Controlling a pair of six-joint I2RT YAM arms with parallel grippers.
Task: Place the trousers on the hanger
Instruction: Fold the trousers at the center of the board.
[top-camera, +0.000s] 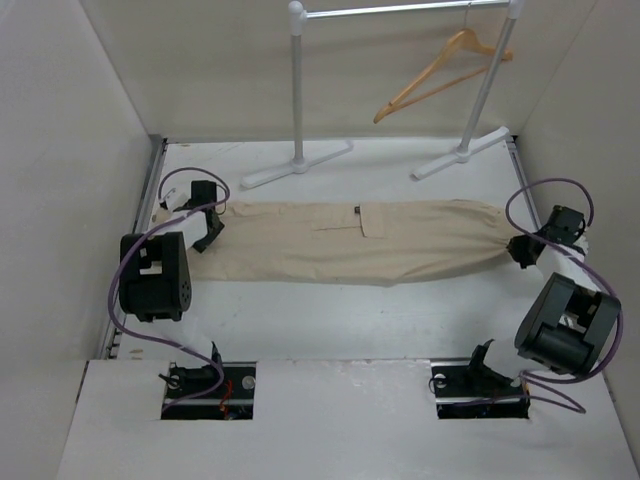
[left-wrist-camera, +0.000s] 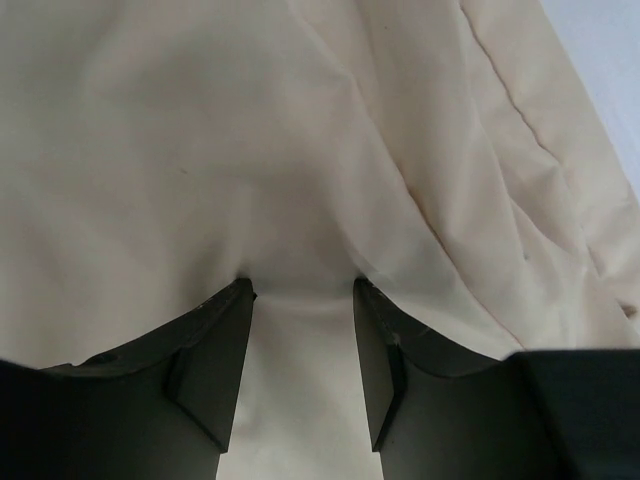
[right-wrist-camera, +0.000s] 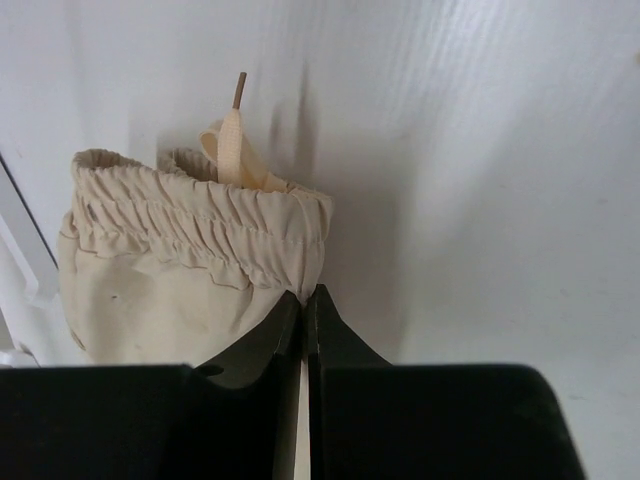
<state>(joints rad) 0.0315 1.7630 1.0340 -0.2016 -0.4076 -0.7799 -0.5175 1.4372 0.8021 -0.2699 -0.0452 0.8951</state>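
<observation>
The white table (top-camera: 330, 320) carries everything. The trousers (top-camera: 350, 240) lie flat across its middle, their long axis running left to right. The leg ends point toward the left side and the waist toward the right, where the cloth narrows into a gathered bunch. At the far edge stands a white rack (top-camera: 298, 90) on two feet.

The left arm (top-camera: 150, 275) rises from its base, folds at a raised elbow and reaches forward and down to the trousers' left end. The right arm (top-camera: 565, 325) is bent the same way, its wrist turned inward to the gathered right end. The hanger (top-camera: 440, 70) hangs tilted from the rack's rail at the far right, well apart from the trousers.

The left tool (top-camera: 205, 228) is released. Its fingers (left-wrist-camera: 215, 350) stand apart, with their tips pressed onto smooth cloth that runs between them. The right tool (top-camera: 525, 248) is clenched on the trousers, its fingertips (right-wrist-camera: 285, 320) nearly meeting at the corner of the elastic waistband (right-wrist-camera: 190, 215). A cargo pocket (top-camera: 372, 222) faces up near the trousers' middle. A flat drawstring (right-wrist-camera: 232, 140) sticks up above the waistband.
</observation>
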